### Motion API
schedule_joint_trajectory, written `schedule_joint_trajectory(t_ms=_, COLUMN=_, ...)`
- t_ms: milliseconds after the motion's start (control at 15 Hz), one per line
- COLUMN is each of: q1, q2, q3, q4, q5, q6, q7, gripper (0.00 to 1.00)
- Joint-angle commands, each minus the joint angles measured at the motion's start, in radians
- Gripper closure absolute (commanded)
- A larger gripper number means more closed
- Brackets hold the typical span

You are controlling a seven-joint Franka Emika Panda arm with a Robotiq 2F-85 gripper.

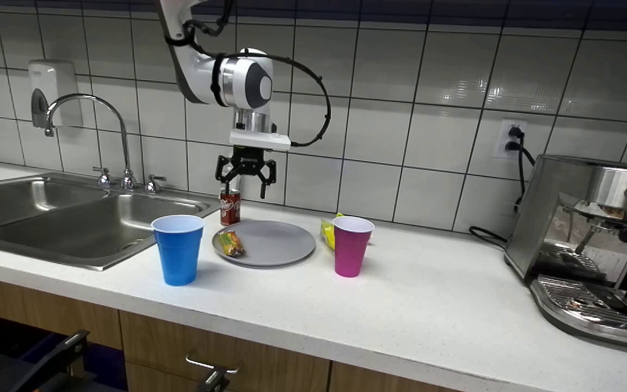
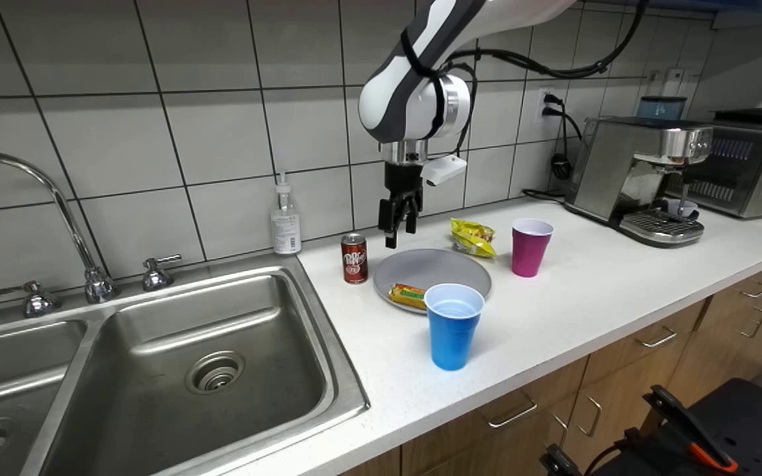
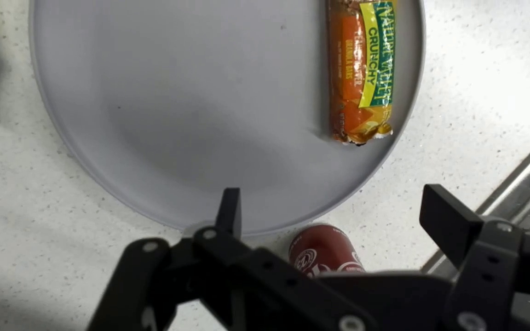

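My gripper hangs above the counter with its jaws spread wide and nothing between them. The red soda can stands upright closest to it, just beside the plate; in the wrist view the can is partly hidden behind the gripper's linkage. A round grey plate lies under and in front of the fingers. On the plate, near its rim on the sink side, rests a wrapped granola bar. A blue cup stands upright at the plate's front, and a magenta cup on its far side from the sink.
A yellow snack bag lies between plate and magenta cup, near the tiled wall. The steel sink with its faucet borders the can's side. A soap bottle stands by the wall; a coffee machine occupies the counter's other end.
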Motion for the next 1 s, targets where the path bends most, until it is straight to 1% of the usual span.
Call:
schedule_joint_trajectory(t_ms=0, q1=0.011, q2=-0.049, q3=-0.001, q4=-0.079, q5=-0.013, q6=0.019, q7=0.012, gripper=0.00)
schedule_joint_trajectory(t_ms=533, q1=0.042, q2=-0.056, q3=-0.022, q4=-0.154, q5=-0.069, q6=0.097, q7=0.074, gripper=0.00)
schedule_joint_trajectory(t_ms=800, q1=0.051, q2=-0.071, q3=-0.034, q4=-0.186, q5=-0.129, q6=0.101, q7=0.092, gripper=0.00)
schedule_joint_trajectory(t_ms=933, q1=0.048, q2=-0.081, q3=-0.034, q4=-0.199, q5=-0.141, q6=0.095, q7=0.090, gripper=0.00)
